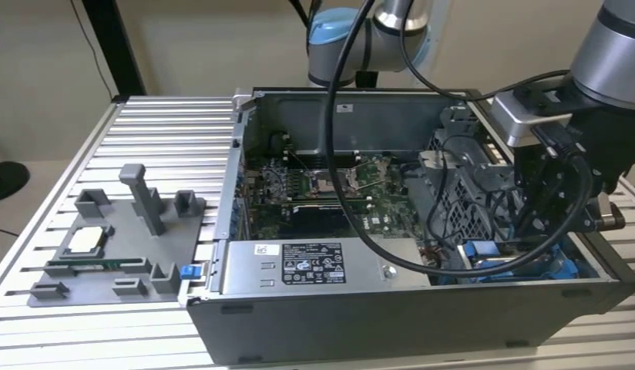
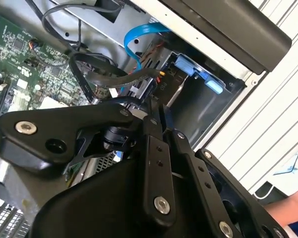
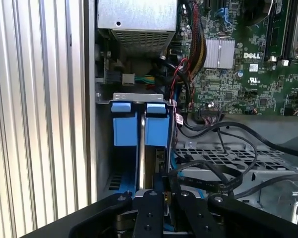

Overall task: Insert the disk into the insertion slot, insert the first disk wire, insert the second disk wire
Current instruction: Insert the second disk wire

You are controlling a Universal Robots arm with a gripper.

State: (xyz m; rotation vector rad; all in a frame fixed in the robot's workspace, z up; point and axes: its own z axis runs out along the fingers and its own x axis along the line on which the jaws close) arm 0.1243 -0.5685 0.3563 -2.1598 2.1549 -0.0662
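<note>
1. In the exterior view the hand (image 1: 549, 231) is sunk into the computer case (image 1: 400, 324) on the ribbed table (image 1: 142, 131), a grey labelled box (image 1: 307, 266) beside it.
2. In the second wrist view the dark grey slot (image 2: 198, 106) with its blue clip (image 2: 201, 77) lies just past the hand's black links; a black cable (image 2: 104, 74) loops near.
3. In the first wrist view the disk (image 3: 141, 153), thin metal between glossy blue plastic tabs, stands on edge in the slot just beyond the hand. I cannot tell the grip. Seating it well calls for pressing straight, clear of cables.

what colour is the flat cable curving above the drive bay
Bright blue. The flat cable shows best in the second wrist view, looping near the insertion slot.
</note>
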